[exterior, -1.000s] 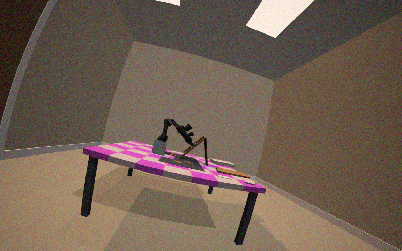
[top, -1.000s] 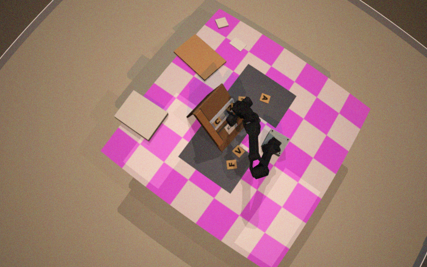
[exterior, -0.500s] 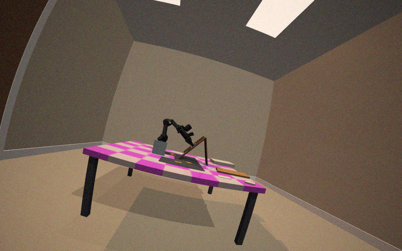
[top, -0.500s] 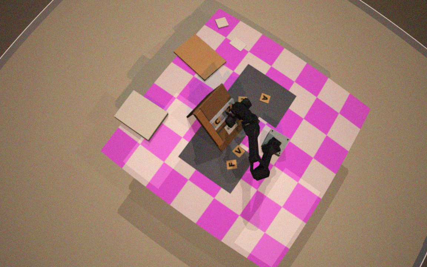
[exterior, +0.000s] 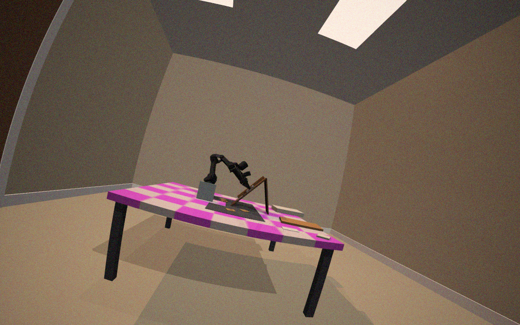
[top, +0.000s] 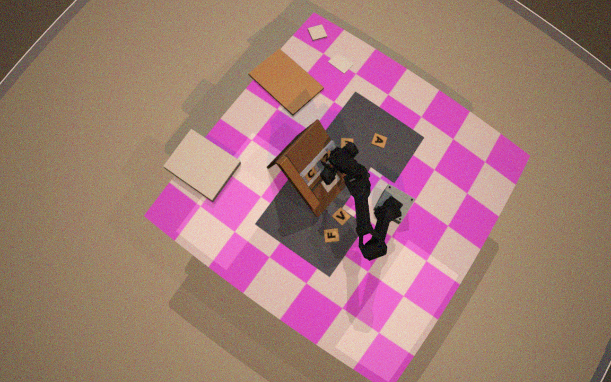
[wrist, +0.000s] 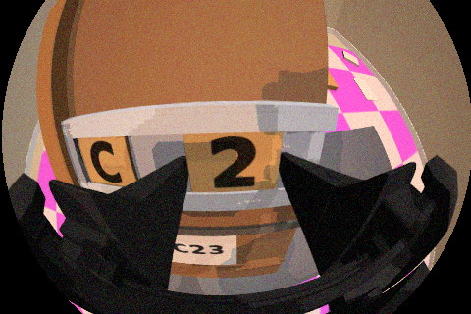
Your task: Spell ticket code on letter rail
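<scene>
Wrist view: gripper (wrist: pixel 234 180) clamped on the 2 tile (wrist: pixel 232 161), seemingly inside the rail (wrist: pixel 196 121).

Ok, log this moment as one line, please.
claw: shut on 2 tile | rail: C tile seated, gap before 2 | ticket: C23 | loose: A tile, V tile, F tile

Rail (wrist: pixel 196 121) stretch between C tile (wrist: pixel 105 160) and held 2 tile (wrist: pixel 232 160) open, grey channel bare. Gripper (wrist: pixel 234 190) clamped on 2 tile, fingers flanking it. Board (top: pixel 305 152) slopes up behind rail, blocks that side. Ticket (wrist: pixel 203 249) below rail. Loose tiles F (top: pixel 331 234), V (top: pixel 341 216), A (top: pixel 379 140) flat on mat, apart from arm.
</scene>
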Motion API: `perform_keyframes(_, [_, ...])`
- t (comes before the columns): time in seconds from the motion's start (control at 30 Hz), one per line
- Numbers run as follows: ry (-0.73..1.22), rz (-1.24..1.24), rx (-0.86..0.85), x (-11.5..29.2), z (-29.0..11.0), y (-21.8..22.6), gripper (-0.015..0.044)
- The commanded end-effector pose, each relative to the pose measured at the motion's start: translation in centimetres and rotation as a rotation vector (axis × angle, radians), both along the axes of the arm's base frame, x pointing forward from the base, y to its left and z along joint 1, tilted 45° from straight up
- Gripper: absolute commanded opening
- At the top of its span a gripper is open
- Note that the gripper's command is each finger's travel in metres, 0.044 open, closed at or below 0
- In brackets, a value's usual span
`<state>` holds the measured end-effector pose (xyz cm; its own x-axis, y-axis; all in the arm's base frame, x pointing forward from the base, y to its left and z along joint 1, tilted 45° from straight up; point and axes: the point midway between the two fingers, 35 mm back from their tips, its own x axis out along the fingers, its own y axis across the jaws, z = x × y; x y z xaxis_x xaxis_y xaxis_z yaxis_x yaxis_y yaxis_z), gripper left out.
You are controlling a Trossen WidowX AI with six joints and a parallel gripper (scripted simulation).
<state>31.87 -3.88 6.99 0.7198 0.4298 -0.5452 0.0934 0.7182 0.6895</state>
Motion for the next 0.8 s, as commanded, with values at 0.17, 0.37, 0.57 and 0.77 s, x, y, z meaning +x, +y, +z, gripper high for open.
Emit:
perform_keyframes(0.17, [0.002,-0.005,-0.002,0.0,0.4,0.4,0.0000])
perform_keyframes(0.37, [0.002,-0.005,-0.001,0.1,0.7,0.7,0.0000])
perform_keyframes(0.57, [0.002,-0.005,-0.001,0.1,1.0,1.0,0.0000])
perform_keyframes(0.77, [0.002,-0.005,-0.001,0.2,1.4,1.3,0.0000])
